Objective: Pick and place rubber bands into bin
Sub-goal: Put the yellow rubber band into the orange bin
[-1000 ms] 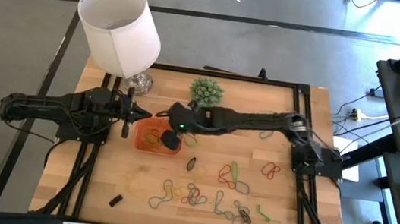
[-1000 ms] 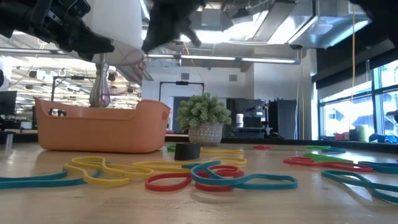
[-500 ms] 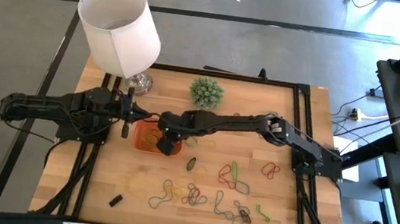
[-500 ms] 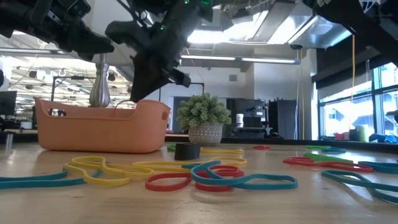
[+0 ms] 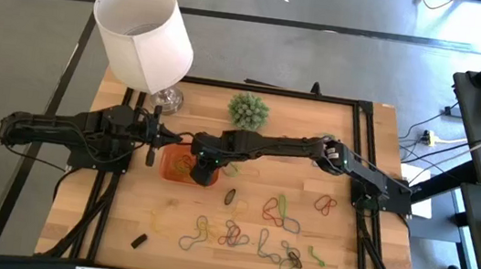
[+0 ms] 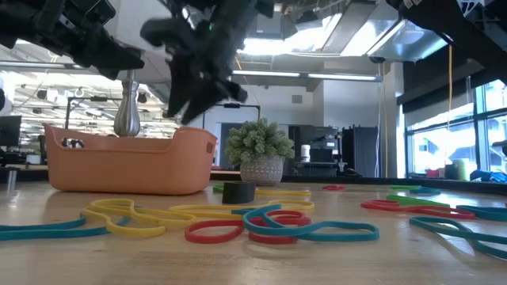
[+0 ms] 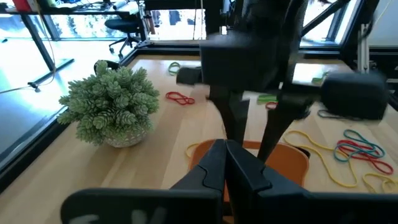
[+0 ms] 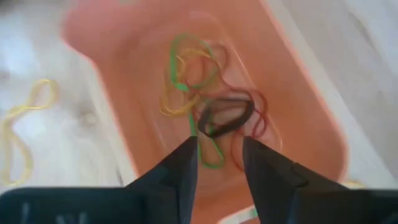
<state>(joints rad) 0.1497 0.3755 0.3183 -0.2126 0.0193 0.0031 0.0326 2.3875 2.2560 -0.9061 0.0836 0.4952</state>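
The orange bin (image 5: 177, 165) stands left of the table's middle. In it lie green, yellow, red and black rubber bands (image 8: 211, 106). My right gripper (image 8: 219, 158) hangs open over the bin's inside, fingers slanting down, nothing between them; the low view shows it above the rim (image 6: 198, 95). My left gripper (image 7: 227, 163) is shut and empty, hovering at the bin's far left side (image 5: 165, 134). Many more rubber bands (image 5: 237, 235) lie loose on the near half of the table.
A lamp with a white shade (image 5: 143, 31) stands at the far left corner, and a small potted plant (image 5: 248, 110) just beyond the bin. Small black pieces (image 5: 229, 196) (image 5: 140, 240) lie among the bands. A black frame (image 5: 363, 150) borders the table.
My right gripper has come down over the bin and tipped more steeply downward. Its fingers, together half a second ago, now stand apart.
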